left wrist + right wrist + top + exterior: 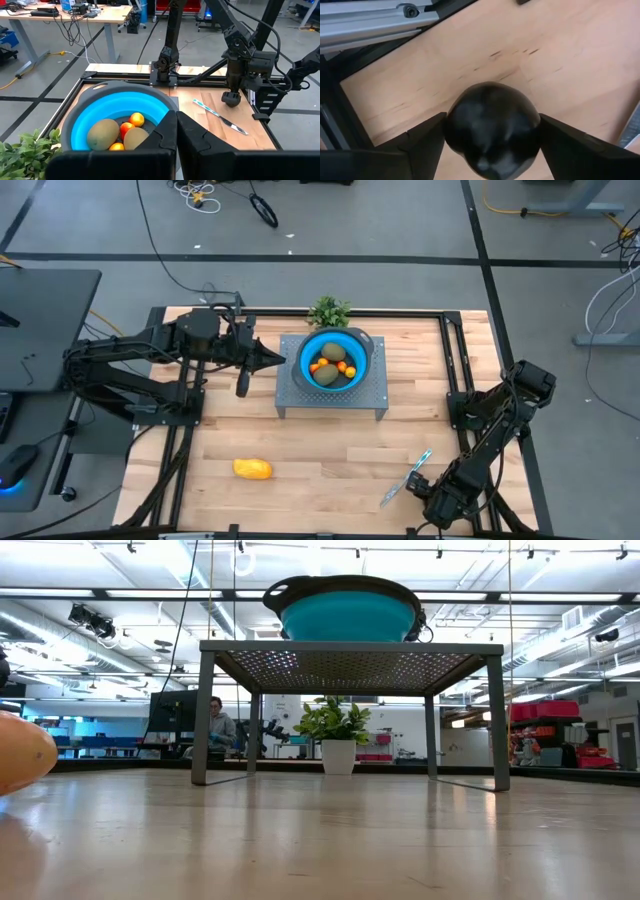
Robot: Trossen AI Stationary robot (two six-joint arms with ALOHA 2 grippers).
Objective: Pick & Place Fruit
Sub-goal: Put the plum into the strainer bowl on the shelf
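A blue bowl (335, 360) stands on a perforated metal stand (332, 402) at the far middle of the table. Two olive-brown oval fruits (102, 134) and small orange ones (136, 119) lie in the bowl. A yellow-orange oblong fruit (252, 469) lies on the table at the near left. My left gripper (280, 360) hangs shut just left of the bowl, well above its rim. My right gripper (440, 502) points down at the near right corner, open, with a near-black round fruit (492, 127) between its fingers. My right gripper comes at the near-black round fruit from above, slanting down, one finger (427, 145) on each side. The fruit fills the gap between them and sits on the table. I cannot tell whether the fingers touch it.
A silver knife with a light-blue handle (405, 478) lies just left of my right gripper. A green leafy plant (328, 310) stands behind the bowl. Black frame rails (455, 360) run along the table's sides. Bare wood lies between the oblong fruit and the knife.
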